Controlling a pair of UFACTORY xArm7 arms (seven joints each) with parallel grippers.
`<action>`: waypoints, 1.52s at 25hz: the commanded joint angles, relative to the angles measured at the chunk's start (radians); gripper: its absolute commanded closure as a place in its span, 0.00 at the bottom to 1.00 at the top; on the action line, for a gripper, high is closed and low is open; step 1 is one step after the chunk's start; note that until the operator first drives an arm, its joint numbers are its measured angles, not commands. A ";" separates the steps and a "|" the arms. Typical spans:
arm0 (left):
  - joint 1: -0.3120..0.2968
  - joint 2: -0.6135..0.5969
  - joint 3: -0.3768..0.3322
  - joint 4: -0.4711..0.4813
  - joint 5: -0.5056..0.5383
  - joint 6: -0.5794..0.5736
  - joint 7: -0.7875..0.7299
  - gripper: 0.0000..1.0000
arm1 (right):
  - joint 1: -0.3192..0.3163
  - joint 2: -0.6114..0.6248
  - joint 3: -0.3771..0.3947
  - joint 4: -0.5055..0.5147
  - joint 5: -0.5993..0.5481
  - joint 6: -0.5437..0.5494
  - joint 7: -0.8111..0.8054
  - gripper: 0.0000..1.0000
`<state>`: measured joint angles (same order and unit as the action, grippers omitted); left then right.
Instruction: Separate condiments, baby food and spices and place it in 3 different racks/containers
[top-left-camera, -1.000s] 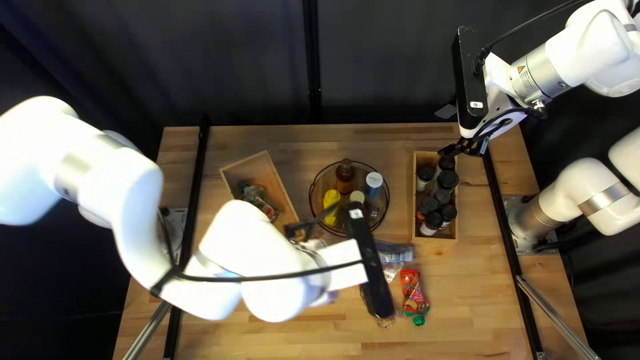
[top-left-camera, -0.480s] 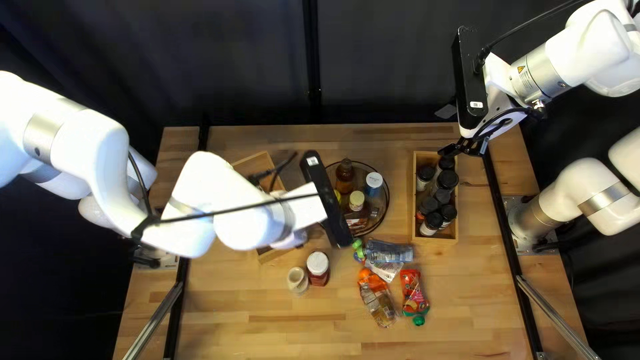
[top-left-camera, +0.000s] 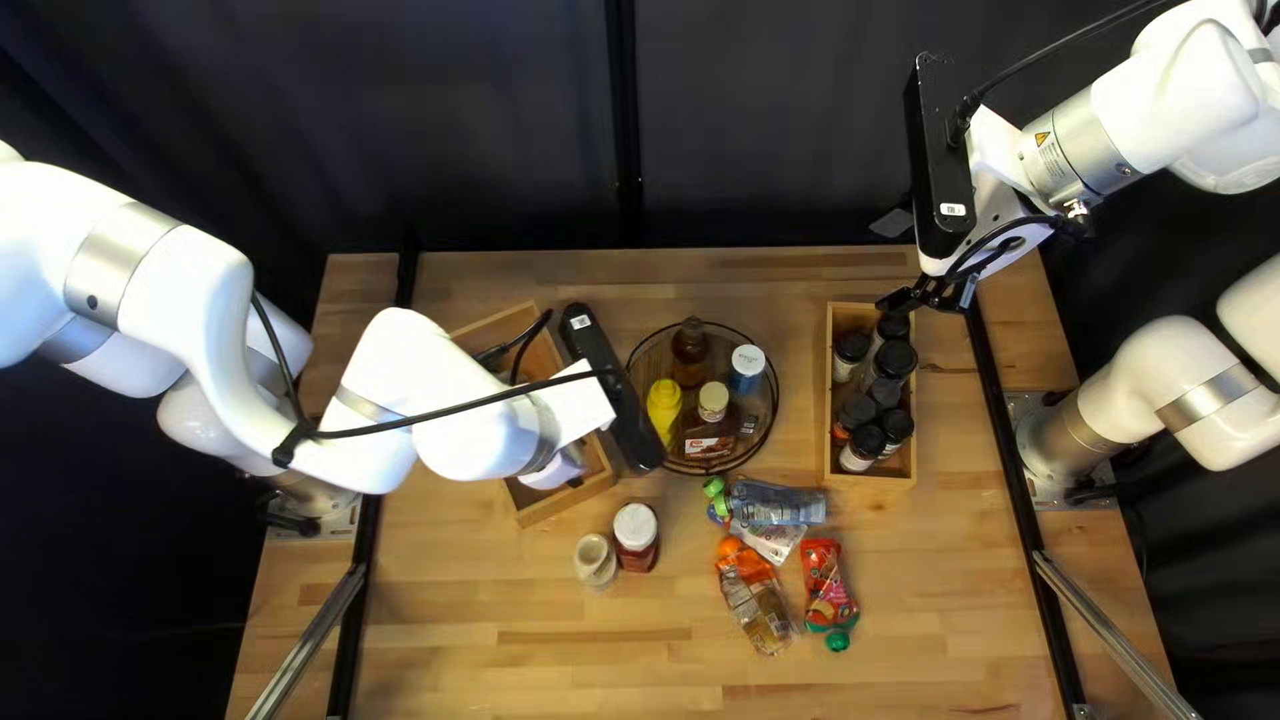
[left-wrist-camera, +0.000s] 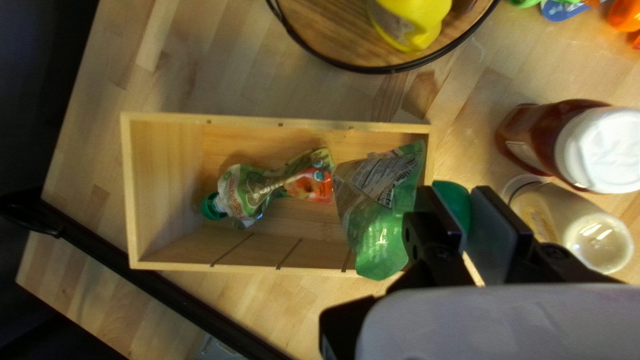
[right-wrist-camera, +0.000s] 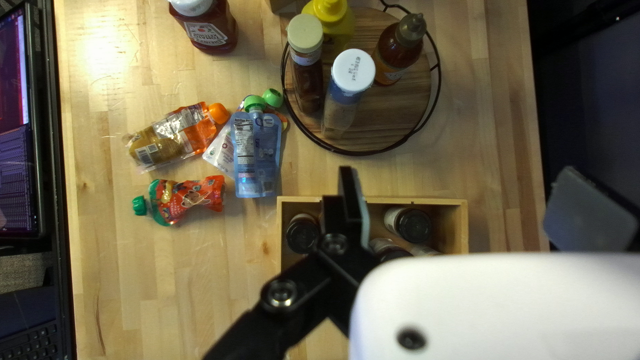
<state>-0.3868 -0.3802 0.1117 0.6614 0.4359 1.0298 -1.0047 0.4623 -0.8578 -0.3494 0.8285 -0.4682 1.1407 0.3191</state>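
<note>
Wooden table (top-left-camera: 560, 674), crinkled green pouch (left-wrist-camera: 377, 223).

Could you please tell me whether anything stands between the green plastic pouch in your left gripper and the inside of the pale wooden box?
Nothing visible does. My left gripper holds the green plastic pouch by its cap, over one end of the pale wooden box, though that end's wall, seemingly beneath the cap, could catch it.

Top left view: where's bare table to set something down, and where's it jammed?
Bare table: between red pouch and black rail; narrower gap between round rack and spice crate; strip along the near edge. Crowded: inside the spice crate, and where blue pouch, orange pouch and red pouch bunch.
</note>
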 commanded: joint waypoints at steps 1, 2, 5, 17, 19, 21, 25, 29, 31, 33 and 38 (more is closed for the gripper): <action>0.029 0.004 0.048 -0.041 -0.008 -0.049 0.010 0.99 | 0.000 0.000 0.000 0.000 0.000 0.000 0.000 0.00; 0.036 0.004 0.057 -0.049 -0.007 -0.056 0.014 1.00 | 0.000 0.000 0.000 0.000 0.000 0.000 0.000 0.00; 0.064 -0.011 0.095 -0.071 -0.002 -0.065 0.034 0.93 | 0.000 0.000 0.000 0.000 0.000 0.000 0.000 0.00; 0.162 -0.095 0.116 -0.177 0.111 -0.075 -0.036 0.00 | 0.000 0.000 0.000 0.000 0.000 0.000 0.000 0.00; 0.149 -0.077 0.099 -0.154 0.100 -0.055 -0.047 0.00 | 0.000 0.000 0.000 0.000 0.000 0.000 0.000 0.00; 0.126 -0.054 0.075 -0.108 0.076 -0.013 -0.047 0.00 | 0.000 0.000 0.000 0.000 0.000 0.000 0.000 0.00; 0.086 -0.023 0.037 -0.032 0.041 0.057 -0.032 0.00 | 0.000 0.000 0.000 0.000 0.000 0.000 0.000 0.00; 0.039 0.018 0.005 0.045 -0.002 0.105 -0.001 0.00 | 0.000 0.000 0.000 0.000 0.000 0.000 0.000 0.00; 0.012 0.044 -0.010 0.087 -0.025 0.124 0.030 0.00 | 0.000 0.000 0.000 0.000 0.000 0.000 0.000 0.00; -0.004 0.065 -0.017 0.117 -0.039 0.133 0.056 0.00 | 0.000 0.000 0.000 0.000 0.000 0.000 0.000 0.00; -0.037 0.130 -0.024 0.210 -0.085 0.146 0.132 0.00 | 0.000 0.000 0.000 0.000 0.000 0.000 0.000 0.00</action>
<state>-0.4044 -0.2839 0.0923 0.8233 0.3783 1.1696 -0.9129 0.4623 -0.8578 -0.3494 0.8285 -0.4682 1.1407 0.3191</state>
